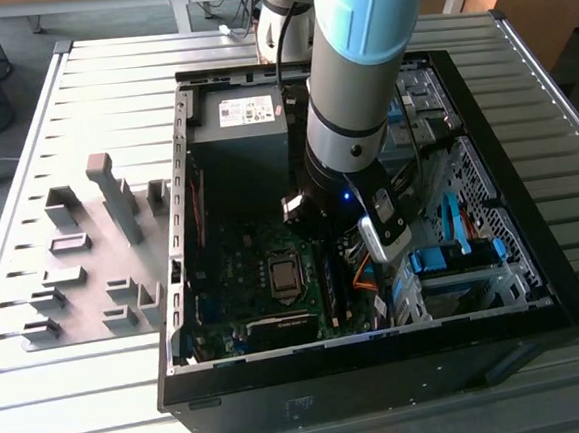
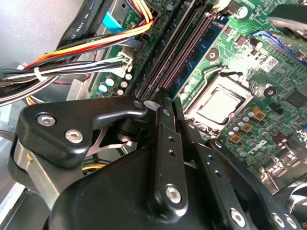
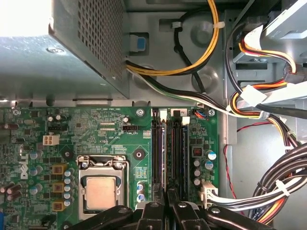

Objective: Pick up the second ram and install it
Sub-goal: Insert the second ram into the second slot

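gripper down over the memory slots, second ram between its fingers

we see the second ram [image 3: 169, 158] standing on edge in the motherboard [image 3: 72, 129] slots, beside the processor [image 3: 100, 191]. our gripper [image 3: 168, 206] is closed onto its near end, fingers [image 2: 165, 143] pinched narrow around the stick, inside the open computer case [image 1: 534, 257].

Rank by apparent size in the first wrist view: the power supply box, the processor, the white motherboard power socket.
1. power supply box, though it sits nearer the camera
2. processor
3. white motherboard power socket
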Motion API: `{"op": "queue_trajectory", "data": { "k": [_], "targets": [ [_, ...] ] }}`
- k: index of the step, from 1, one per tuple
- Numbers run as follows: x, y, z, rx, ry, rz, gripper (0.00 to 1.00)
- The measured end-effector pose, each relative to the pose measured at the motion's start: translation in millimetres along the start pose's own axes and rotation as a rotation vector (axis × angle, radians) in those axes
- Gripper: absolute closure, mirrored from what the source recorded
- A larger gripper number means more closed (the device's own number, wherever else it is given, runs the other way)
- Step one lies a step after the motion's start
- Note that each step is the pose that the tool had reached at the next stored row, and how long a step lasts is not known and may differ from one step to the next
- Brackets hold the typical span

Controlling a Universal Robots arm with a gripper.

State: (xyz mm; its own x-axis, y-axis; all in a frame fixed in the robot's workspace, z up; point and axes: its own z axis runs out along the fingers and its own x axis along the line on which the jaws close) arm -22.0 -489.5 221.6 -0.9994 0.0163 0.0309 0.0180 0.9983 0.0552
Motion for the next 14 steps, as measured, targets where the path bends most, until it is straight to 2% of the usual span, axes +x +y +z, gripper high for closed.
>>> {"op": "queue_trajectory", "data": {
  "k": [14],
  "targets": [
    [-0.1,-0.2,4.1,-0.0001,0.0,0.0,0.86]
  ]
}}
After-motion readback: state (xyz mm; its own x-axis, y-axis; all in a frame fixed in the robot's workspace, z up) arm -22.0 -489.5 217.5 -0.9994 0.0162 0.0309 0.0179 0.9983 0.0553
